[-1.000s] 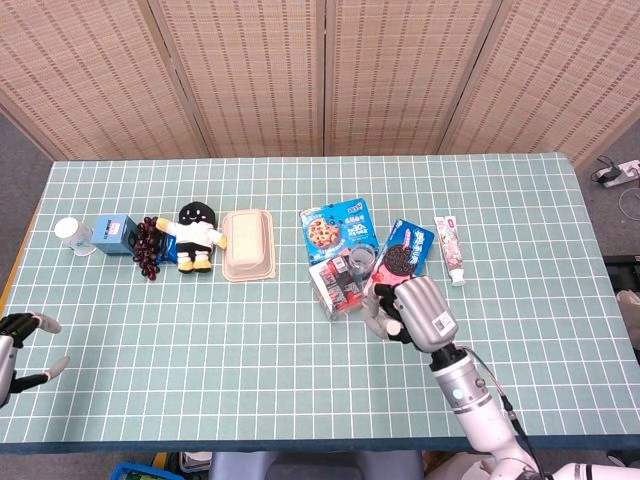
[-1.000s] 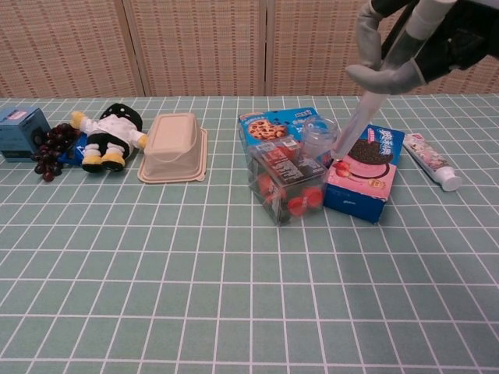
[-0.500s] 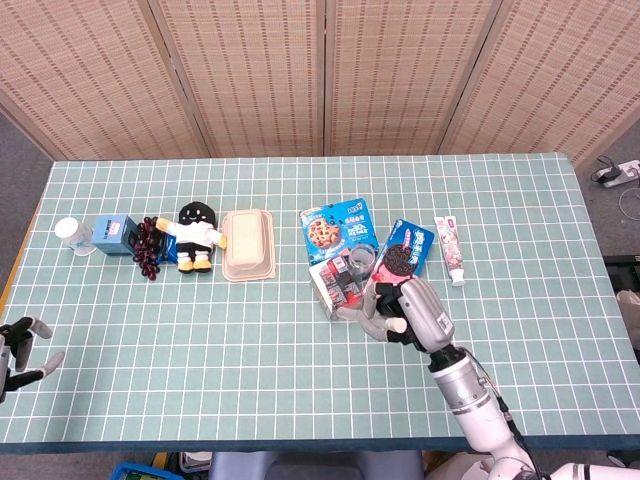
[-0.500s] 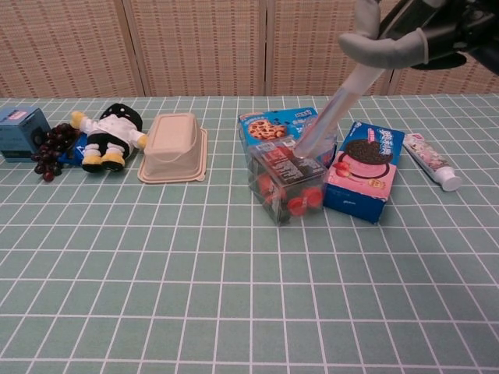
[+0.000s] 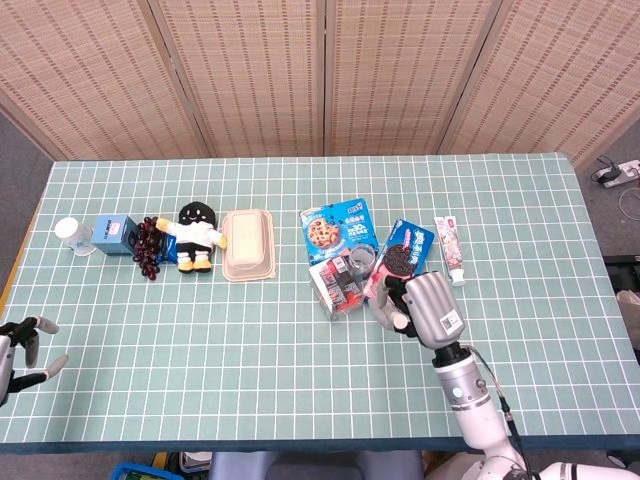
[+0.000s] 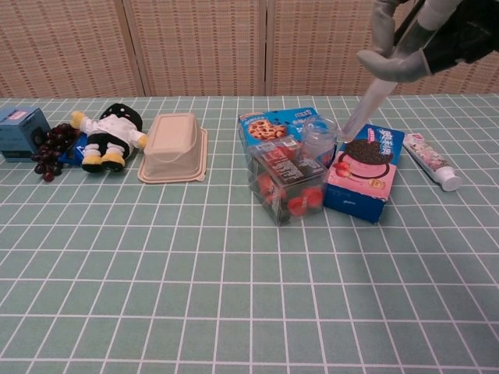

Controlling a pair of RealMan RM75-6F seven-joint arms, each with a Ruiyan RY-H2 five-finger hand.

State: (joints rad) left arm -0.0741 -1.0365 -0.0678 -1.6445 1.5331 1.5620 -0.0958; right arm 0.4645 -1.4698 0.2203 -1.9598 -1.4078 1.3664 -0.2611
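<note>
My right hand (image 5: 425, 305) hovers just in front of the pink cookie box (image 5: 403, 255), fingers closed on a long clear tube. In the chest view the right hand (image 6: 413, 43) comes in from the top right, and the tube it holds reaches down over the pink cookie box (image 6: 363, 171), beside a small clear cup (image 6: 319, 137). A clear box of red items (image 5: 338, 283) lies to the left of the hand. My left hand (image 5: 22, 345) stays at the table's near left edge, open and empty.
A blue cookie packet (image 5: 338, 228) and a toothpaste tube (image 5: 451, 248) flank the pink box. Further left lie a beige lidded container (image 5: 248, 244), a plush doll (image 5: 195, 236), grapes (image 5: 148, 243), a small blue box (image 5: 114, 235) and a white cup (image 5: 72, 235).
The right hand swung left towards the clear box half a second ago, then came back right over the pink box. The left hand shifted slightly at the table edge.
</note>
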